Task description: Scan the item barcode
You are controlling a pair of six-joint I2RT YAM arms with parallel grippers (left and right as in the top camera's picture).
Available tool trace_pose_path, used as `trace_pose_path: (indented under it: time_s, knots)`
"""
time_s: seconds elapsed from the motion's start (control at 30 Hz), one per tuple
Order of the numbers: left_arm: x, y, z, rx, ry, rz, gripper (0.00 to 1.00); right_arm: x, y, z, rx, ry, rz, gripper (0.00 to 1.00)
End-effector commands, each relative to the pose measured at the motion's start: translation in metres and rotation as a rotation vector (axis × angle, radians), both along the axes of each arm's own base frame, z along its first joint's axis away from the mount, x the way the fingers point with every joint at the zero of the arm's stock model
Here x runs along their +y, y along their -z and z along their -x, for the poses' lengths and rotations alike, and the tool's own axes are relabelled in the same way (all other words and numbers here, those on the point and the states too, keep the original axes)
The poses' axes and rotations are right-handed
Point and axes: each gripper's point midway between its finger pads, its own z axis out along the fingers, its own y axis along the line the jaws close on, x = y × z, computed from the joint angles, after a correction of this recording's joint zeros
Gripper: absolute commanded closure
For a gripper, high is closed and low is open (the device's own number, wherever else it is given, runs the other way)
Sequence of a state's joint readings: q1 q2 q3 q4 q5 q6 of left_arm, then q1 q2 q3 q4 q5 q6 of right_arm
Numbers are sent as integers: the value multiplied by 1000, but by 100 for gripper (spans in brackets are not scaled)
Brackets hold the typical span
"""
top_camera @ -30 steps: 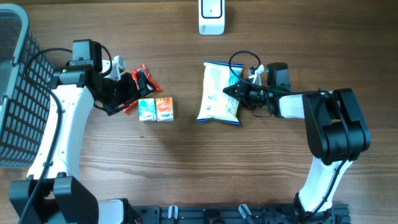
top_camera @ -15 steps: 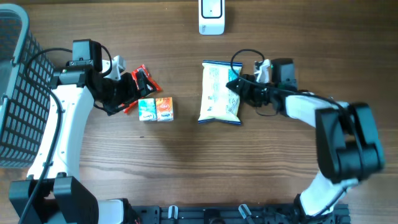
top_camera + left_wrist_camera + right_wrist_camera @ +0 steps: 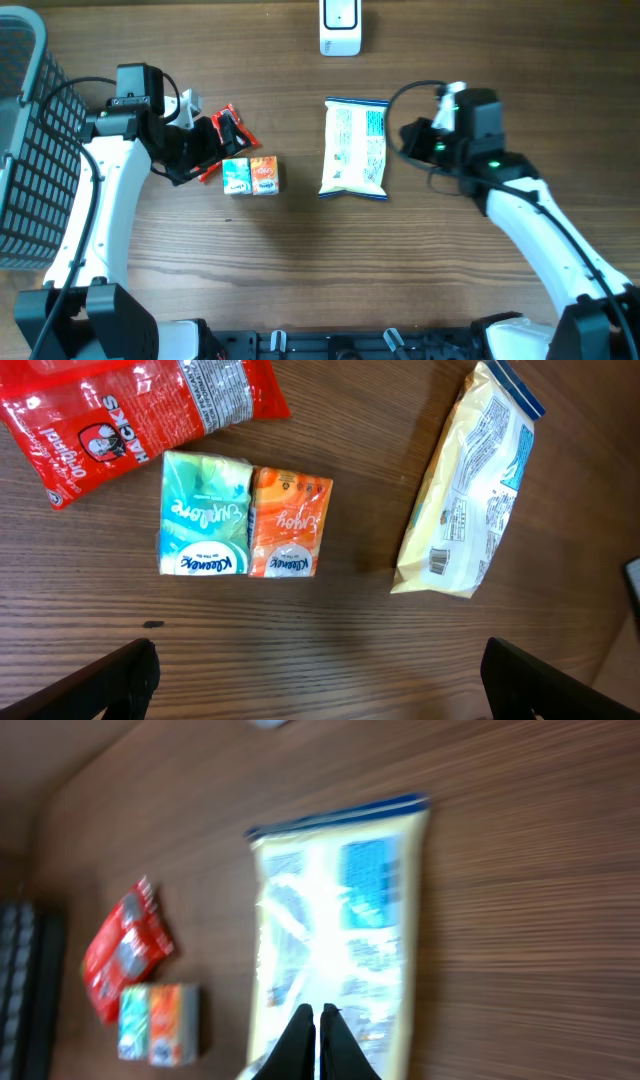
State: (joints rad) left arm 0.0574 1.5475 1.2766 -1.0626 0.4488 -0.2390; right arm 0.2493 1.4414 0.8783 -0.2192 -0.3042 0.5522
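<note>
Two arms work at the table (image 3: 300, 290), and their poses suggest a split of labour. The bag (image 3: 354, 148), most likely the item to scan, lies flat near the middle with its printed back up. Its barcode (image 3: 437, 563) faces the ceiling rather than the scanner (image 3: 340, 25), which stands at the far edge, well apart from it. The right gripper (image 3: 408, 140) sits just beside the bag's right edge, its jaws pinched fully together with nothing visible between them. In that state it cannot lift the bag, so the jaws would need to spread before any grasp. The approach from the bag's long side probably leaves the barcode uncovered once it is held. The left gripper (image 3: 320, 670) hangs wide apart and empty over the red pack (image 3: 228, 133) and the tissue packs (image 3: 250, 177). These are grouped on the left near the basket (image 3: 25, 150), perhaps waiting for their own turn. The scanner's position leaves a free path for carrying the bag toward it.
</note>
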Motion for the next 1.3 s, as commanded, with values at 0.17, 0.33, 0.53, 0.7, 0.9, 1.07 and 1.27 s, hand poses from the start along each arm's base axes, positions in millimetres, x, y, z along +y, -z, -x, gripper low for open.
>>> trace_pose_path:
  time_s: [0.17, 0.33, 0.53, 0.7, 0.9, 1.07, 1.27]
  knots:
    - [2, -7, -3, -21, -9, -6, 0, 71, 75, 18, 232, -34, -90, 96]
    - [2, -7, -3, -21, -9, -6, 0, 79, 112, 28, 338, -73, -107, 96]
    - [2, -7, -3, -21, -9, -6, 0, 75, 115, 30, 355, -50, -93, 96]
    - [2, -7, -3, -21, -9, -6, 0, 86, 62, 29, 251, -122, -165, 96]
    - [2, -7, -3, -21, -9, -6, 0, 89, 42, 56, 306, -173, -196, 96]
    - [2, -7, -3, -21, -9, -6, 0, 68, 91, 70, 434, -68, -79, 96]
    - [2, -7, -3, -21, -9, -6, 0, 50, 141, 80, 567, 81, -28, 96]
